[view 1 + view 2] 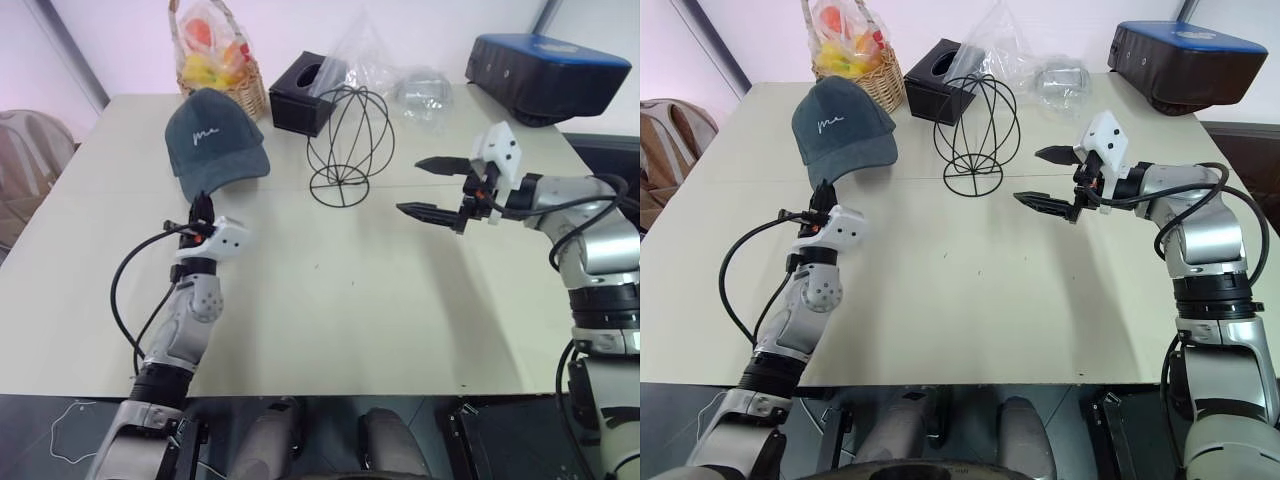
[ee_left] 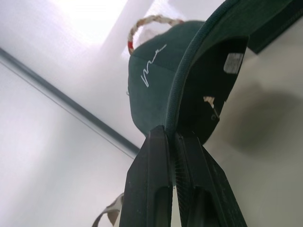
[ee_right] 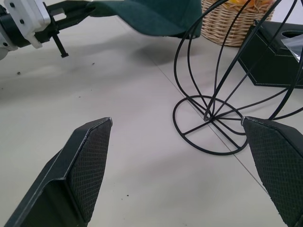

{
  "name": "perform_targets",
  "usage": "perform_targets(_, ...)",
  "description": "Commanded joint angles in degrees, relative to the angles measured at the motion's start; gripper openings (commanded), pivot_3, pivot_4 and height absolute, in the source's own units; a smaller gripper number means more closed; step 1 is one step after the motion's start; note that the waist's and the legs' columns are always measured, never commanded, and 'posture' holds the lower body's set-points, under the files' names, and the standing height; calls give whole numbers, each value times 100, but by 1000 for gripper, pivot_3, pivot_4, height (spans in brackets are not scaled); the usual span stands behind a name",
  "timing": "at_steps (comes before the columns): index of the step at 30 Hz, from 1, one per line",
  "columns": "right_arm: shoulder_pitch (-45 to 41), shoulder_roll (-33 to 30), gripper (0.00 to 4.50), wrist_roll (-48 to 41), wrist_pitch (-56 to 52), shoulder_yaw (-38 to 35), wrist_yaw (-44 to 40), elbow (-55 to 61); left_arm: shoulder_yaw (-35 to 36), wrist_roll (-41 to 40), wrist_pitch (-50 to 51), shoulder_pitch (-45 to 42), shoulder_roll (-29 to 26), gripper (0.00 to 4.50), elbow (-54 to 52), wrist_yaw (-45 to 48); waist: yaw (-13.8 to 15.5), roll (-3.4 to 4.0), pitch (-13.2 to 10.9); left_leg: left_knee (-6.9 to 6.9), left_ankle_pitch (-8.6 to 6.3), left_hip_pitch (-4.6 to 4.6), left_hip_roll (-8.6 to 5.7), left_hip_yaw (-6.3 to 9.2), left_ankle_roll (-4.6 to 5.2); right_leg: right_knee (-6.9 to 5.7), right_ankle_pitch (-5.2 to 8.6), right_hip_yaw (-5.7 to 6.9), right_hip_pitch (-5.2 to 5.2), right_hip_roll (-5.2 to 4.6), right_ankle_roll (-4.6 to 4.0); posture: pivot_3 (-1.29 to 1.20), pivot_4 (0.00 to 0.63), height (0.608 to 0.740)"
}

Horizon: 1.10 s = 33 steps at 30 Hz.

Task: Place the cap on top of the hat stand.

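My left gripper (image 1: 203,208) is shut on the brim edge of the dark teal cap (image 1: 213,135), which has white cursive embroidery on its front. In the left wrist view both fingers (image 2: 151,161) clamp the brim, and the cap (image 2: 156,85) rises beyond them, clear of the table. The black wire hat stand (image 1: 340,172) is upright on the table to the right of the cap, with nothing on it. My right gripper (image 1: 409,185) hovers open just right of the stand, pointing toward it. In the right wrist view its ring base (image 3: 207,115) lies ahead of the spread fingers.
A wicker basket (image 1: 215,60) of fruit, a black tissue box (image 1: 305,92) and clear plastic bags (image 1: 400,75) line the table's far edge behind the stand. A dark blue case (image 1: 550,70) sits at the far right corner. Bare beige tabletop (image 1: 330,290) spreads between my arms.
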<state>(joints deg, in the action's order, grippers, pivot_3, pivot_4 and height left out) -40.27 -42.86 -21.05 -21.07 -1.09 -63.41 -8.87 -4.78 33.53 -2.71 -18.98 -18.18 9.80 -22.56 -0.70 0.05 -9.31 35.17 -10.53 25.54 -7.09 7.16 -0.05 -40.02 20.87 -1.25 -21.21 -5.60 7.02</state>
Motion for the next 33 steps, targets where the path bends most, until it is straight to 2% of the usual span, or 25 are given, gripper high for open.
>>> perform_targets(1,-212,-79,4500,-50,45,-168,-37,83,160,202,267,-261,95,183,-474,-265,1,-1,0,0,0,0,0,0,0,0,0,0,0,0,0,0,150,740)
perform_targets(10,-216,-74,4500,-43,74,-185,-48,68,-130,1047,1111,-887,381,183,-704,-621,10,-7,-4,3,0,0,-1,-1,-1,0,0,1,4,0,0,0,150,740)
perform_targets(16,-181,-157,4500,18,119,-248,9,-20,-455,1365,1201,-1141,552,183,-625,-728,11,-12,-7,4,12,1,-1,-2,-20,0,0,2,4,0,0,0,150,740)
perform_targets(27,148,-298,4500,44,56,-391,232,156,-987,1061,352,-1357,908,183,-673,-473,12,-15,-9,4,13,2,-1,-3,-21,0,0,2,3,0,0,0,150,740)
perform_targets(33,193,-290,4500,19,2,-403,294,236,-1072,900,-191,-1565,892,183,-540,-367,9,-16,-9,3,13,2,0,-4,-22,0,0,2,2,1,0,0,150,740)
